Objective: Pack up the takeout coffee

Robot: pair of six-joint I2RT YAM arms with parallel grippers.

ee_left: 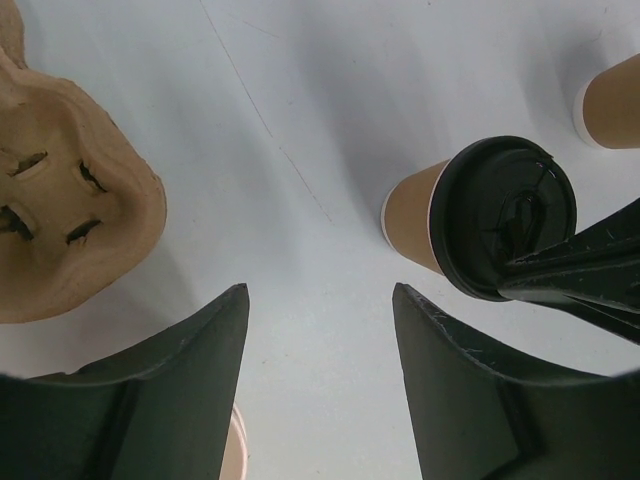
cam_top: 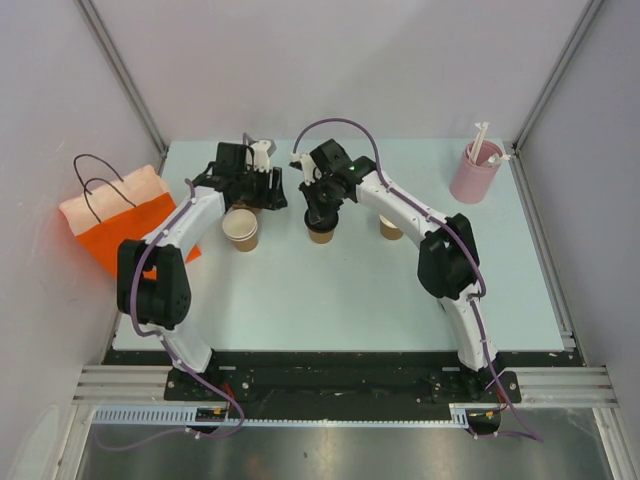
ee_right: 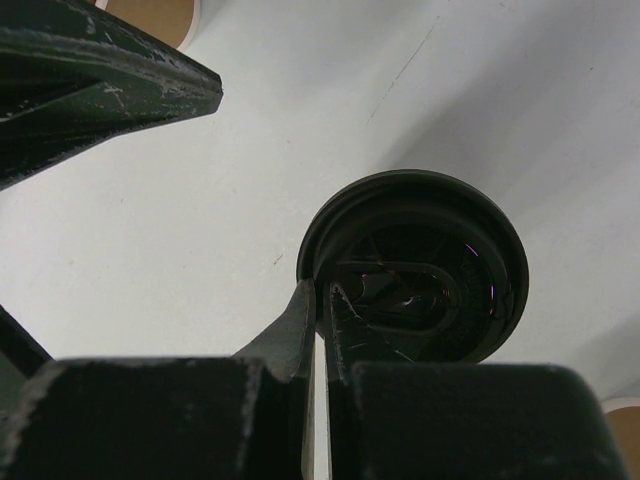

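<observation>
A tan paper coffee cup (cam_top: 320,234) stands mid-table with a round black lid (ee_right: 415,265) on top. My right gripper (ee_right: 325,290) is shut on the near rim of that lid, one finger outside and one inside the rim. The left wrist view shows the same lidded cup (ee_left: 415,215) with the right arm's fingers (ee_left: 585,270) on its lid. My left gripper (ee_left: 320,290) hangs open over bare table to the cup's left, nothing between its fingers. A lidless cup (cam_top: 241,230) stands just in front of the left gripper (cam_top: 262,192). Another cup (cam_top: 390,229) stands partly behind the right arm.
A brown moulded-pulp cup tray (ee_left: 70,190) lies left of the left gripper. An orange paper bag (cam_top: 120,222) stands upright at the table's left edge. A pink cylinder with white straws (cam_top: 475,172) stands at the back right. Grey walls enclose the table.
</observation>
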